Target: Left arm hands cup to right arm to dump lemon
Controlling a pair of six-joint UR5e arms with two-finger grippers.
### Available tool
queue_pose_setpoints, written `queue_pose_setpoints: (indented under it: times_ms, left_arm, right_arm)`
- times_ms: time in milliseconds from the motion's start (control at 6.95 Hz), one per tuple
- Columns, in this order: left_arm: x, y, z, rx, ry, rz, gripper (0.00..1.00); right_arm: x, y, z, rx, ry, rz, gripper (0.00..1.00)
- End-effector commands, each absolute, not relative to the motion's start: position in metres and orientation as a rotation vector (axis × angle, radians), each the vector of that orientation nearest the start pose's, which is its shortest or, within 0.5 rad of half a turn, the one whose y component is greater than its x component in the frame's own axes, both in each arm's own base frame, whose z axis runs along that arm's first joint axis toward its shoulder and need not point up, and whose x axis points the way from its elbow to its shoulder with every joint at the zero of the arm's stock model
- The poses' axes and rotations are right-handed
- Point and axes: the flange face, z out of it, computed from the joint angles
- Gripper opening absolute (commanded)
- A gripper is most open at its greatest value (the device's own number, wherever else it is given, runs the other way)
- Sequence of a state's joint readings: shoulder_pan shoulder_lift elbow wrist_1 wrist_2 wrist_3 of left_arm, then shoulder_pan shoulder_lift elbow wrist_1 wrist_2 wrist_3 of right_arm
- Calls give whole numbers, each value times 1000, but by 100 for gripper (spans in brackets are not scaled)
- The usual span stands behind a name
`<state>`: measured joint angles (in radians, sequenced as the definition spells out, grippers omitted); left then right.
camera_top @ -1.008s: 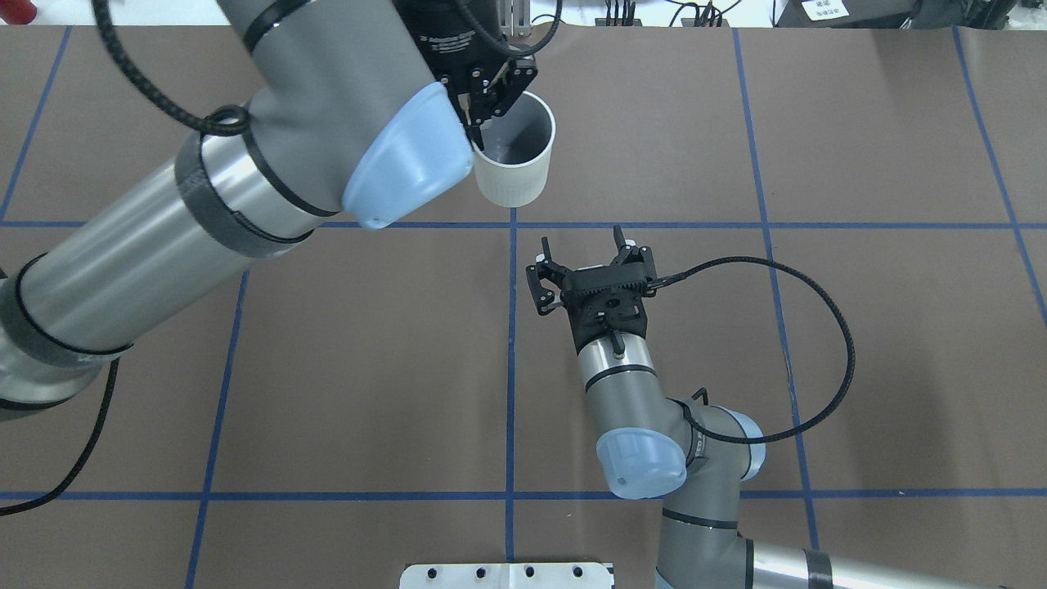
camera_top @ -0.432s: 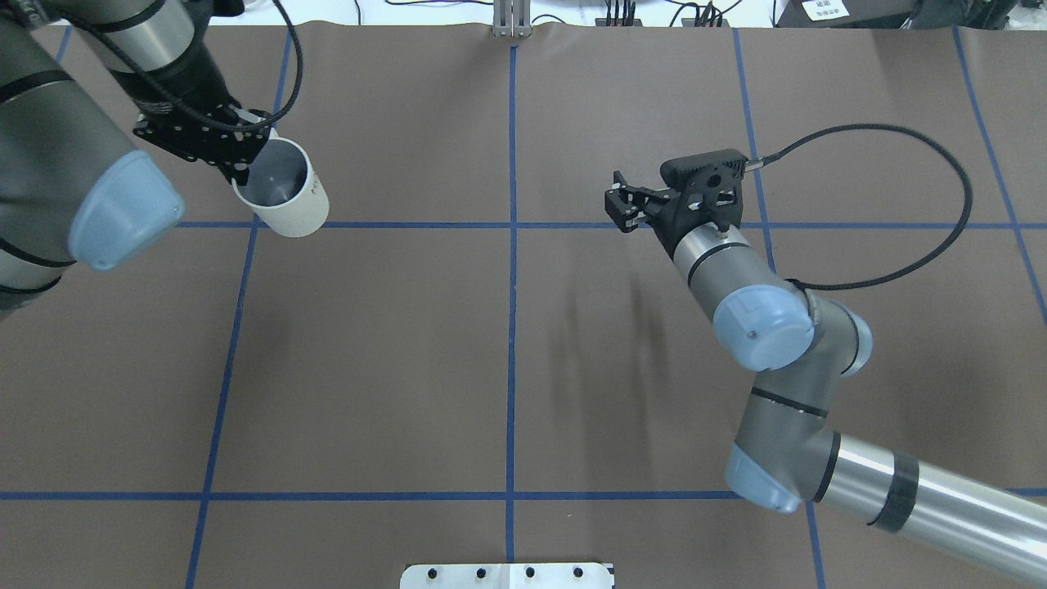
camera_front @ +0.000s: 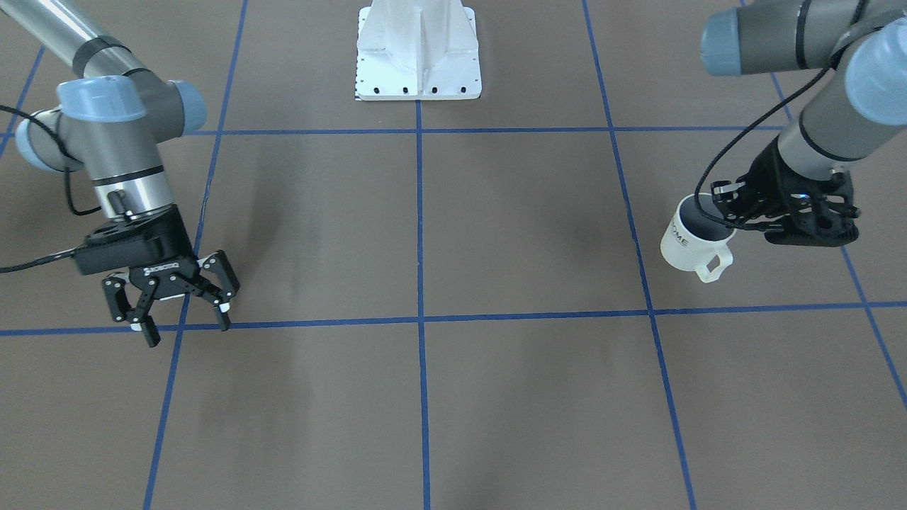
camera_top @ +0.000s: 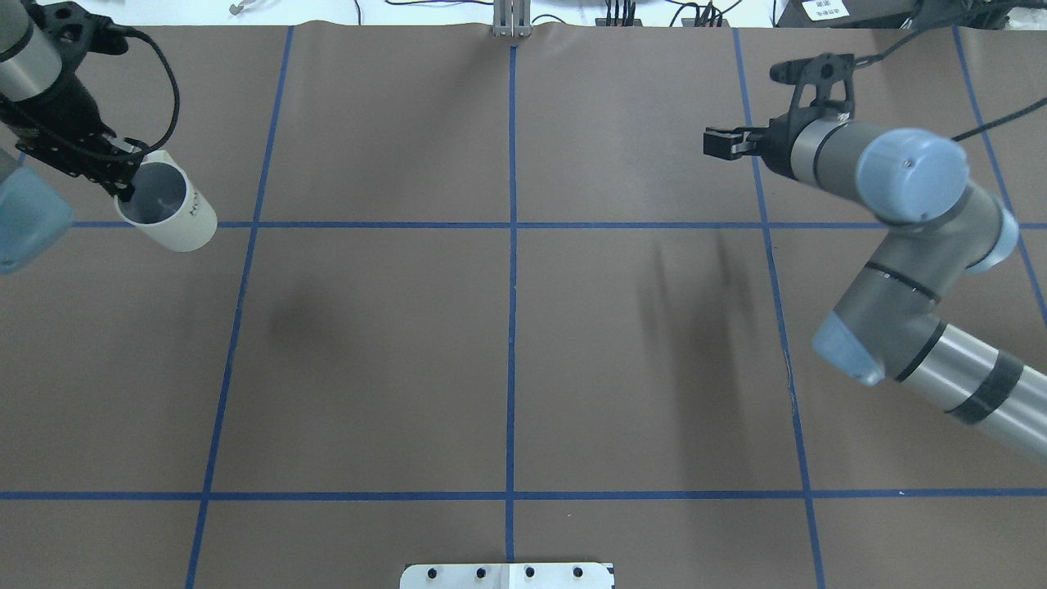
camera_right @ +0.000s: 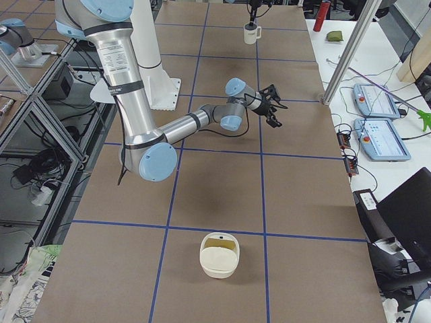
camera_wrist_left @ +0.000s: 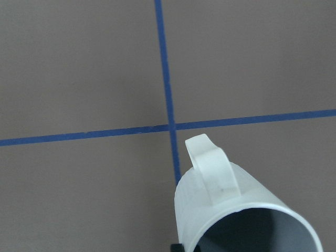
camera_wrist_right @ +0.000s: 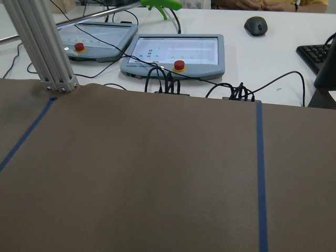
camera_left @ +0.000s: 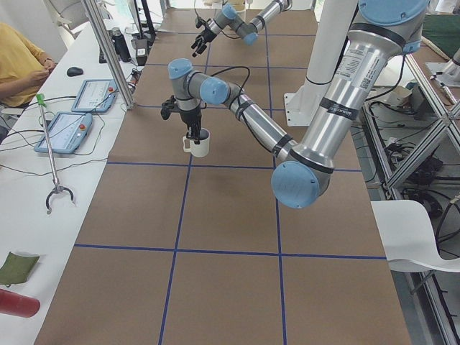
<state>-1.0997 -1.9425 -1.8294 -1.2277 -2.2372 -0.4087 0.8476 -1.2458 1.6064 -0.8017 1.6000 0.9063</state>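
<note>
The cream-white cup [camera_top: 173, 219] with black lettering hangs tilted at the table's far left, its handle [camera_front: 711, 265] pointing away from the robot. My left gripper [camera_top: 123, 178] is shut on its rim, one finger inside the grey interior. The same cup [camera_front: 686, 241] and left gripper [camera_front: 740, 212] show in the front view, and the left wrist view has the cup [camera_wrist_left: 231, 210] close up. The side view puts the cup [camera_left: 200, 145] low over the table. My right gripper [camera_front: 181, 312] stands open and empty on the far right [camera_top: 724, 143], well apart from the cup. No lemon shows.
The white robot base plate [camera_front: 418, 64] sits at mid-table on the robot's side. A cream container [camera_right: 219, 254] with a yellowish inside stands at the table's right end. Tablets [camera_wrist_right: 173, 52] and an aluminium post [camera_wrist_right: 42, 47] line the far edge. A person [camera_left: 18, 57] sits beyond the table.
My left arm has swung from the table's middle to the far left, taking the cup with it. My right gripper has moved from the middle to the back right, still open.
</note>
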Motion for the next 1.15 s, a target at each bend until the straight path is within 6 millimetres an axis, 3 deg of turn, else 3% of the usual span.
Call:
queue_pose_setpoints:
  times_ms: [0,144,432,720,1008]
  left_arm:
    - [168,-544,449,-100,760,243,0]
    - [167,-535,472,-132,750,250,0]
    - [161,-520,507,-132,753,261,0]
    - [161,-514,515,-130,754,260,0]
    - [165,-517,530,-125,762,267,1]
  right_arm:
    - [-223,-595,394,513,-927,114,100]
    - [-192,-599,406,461,-929,102,100]
    - [-164,-600,430,427,-847,-31,100]
    - [-156,-594,412,369,-762,-138,100]
    - [-154,-589,419,341,-748,-143,100]
